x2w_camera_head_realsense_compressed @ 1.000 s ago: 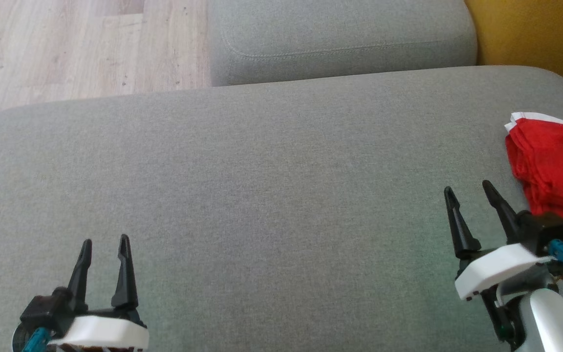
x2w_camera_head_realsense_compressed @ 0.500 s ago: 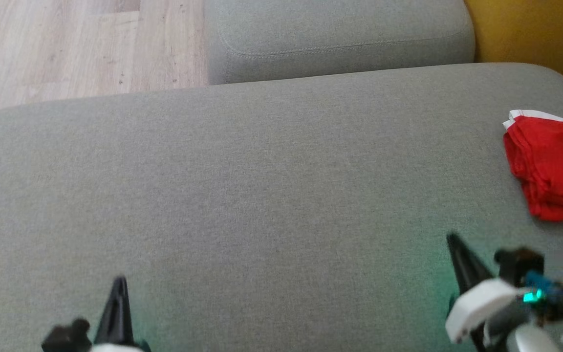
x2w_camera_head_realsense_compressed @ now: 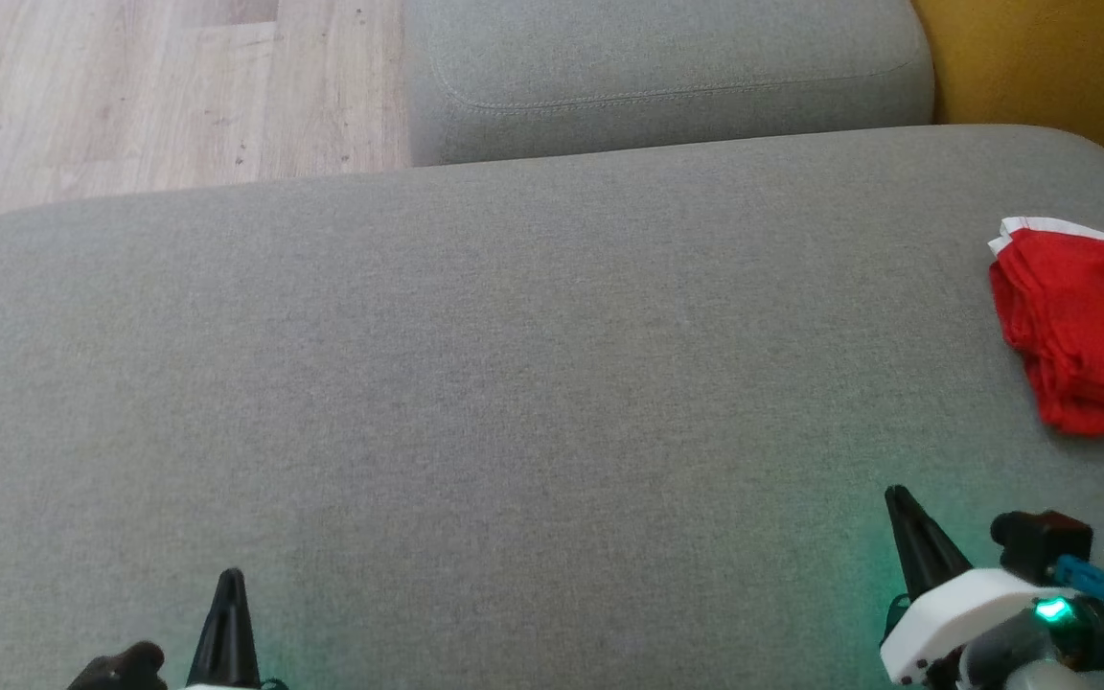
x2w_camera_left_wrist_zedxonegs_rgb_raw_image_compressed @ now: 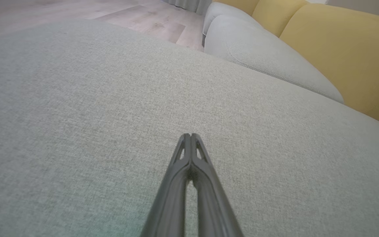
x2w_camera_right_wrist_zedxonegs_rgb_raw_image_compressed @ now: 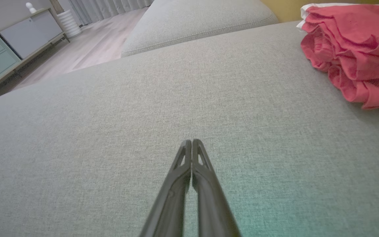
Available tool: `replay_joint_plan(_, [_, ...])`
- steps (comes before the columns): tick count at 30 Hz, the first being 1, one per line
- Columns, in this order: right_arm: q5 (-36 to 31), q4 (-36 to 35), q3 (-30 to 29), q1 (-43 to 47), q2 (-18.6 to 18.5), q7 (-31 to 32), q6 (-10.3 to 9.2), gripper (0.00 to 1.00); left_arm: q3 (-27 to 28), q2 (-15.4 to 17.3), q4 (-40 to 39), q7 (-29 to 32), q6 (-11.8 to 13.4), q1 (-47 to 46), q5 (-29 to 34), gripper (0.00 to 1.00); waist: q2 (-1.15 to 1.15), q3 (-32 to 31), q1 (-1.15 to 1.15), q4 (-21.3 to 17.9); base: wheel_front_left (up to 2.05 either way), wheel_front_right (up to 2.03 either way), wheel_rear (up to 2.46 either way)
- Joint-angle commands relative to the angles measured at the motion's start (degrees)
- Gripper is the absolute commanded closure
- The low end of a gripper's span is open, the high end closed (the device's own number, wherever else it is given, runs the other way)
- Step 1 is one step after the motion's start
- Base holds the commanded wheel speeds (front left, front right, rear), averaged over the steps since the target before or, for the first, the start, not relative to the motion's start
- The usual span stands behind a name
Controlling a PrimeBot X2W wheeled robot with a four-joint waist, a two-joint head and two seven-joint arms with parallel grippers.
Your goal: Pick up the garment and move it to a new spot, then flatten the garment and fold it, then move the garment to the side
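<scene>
The garment [x2w_camera_head_realsense_compressed: 1084,331] is a red cloth with white edging, folded into a thick stack at the far right of the grey cushion [x2w_camera_head_realsense_compressed: 514,383]; in the right wrist view the garment [x2w_camera_right_wrist_zedxonegs_rgb_raw_image_compressed: 354,52] lies at the upper right. My right gripper [x2w_camera_head_realsense_compressed: 900,508] sits low at the right, shut and empty, well short of the garment; its fingertips [x2w_camera_right_wrist_zedxonegs_rgb_raw_image_compressed: 192,142] press together over bare fabric. My left gripper [x2w_camera_head_realsense_compressed: 229,580] is at the bottom left, also shut with nothing in it, its tips [x2w_camera_left_wrist_zedxonegs_rgb_raw_image_compressed: 190,135] touching above the cushion.
A second grey cushion [x2w_camera_head_realsense_compressed: 667,77] lies beyond the big one. Wooden floor [x2w_camera_head_realsense_compressed: 130,96] shows at the upper left. A yellow sofa back [x2w_camera_head_realsense_compressed: 1050,67] rises at the upper right. A pale cabinet [x2w_camera_right_wrist_zedxonegs_rgb_raw_image_compressed: 8,42] stands across the room.
Both grippers went from open to shut and drew back toward the bottom of the head view. The garment lies where it was.
</scene>
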Motion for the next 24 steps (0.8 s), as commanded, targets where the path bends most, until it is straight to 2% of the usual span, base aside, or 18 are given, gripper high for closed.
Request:
replay_joint_plan(1, [1.9,-2.1,-0.7,-2.8,0.1,0.2,0.06,1.00,1.4,0.2,-1.8,0.4,-0.3,-2.6,-1.4,1.00,0.00,0.0,0.00,0.0,0.00,0.00,0.00])
replay_joint_plan(24, [16.4,-2.7,-2.8,-3.9,0.9,1.2,0.14,1.00,4.6,-1.2,-3.1,4.0,-1.6,-4.3,-12.7,1.00,0.00,0.0,0.00,0.4,0.00,0.00,0.00])
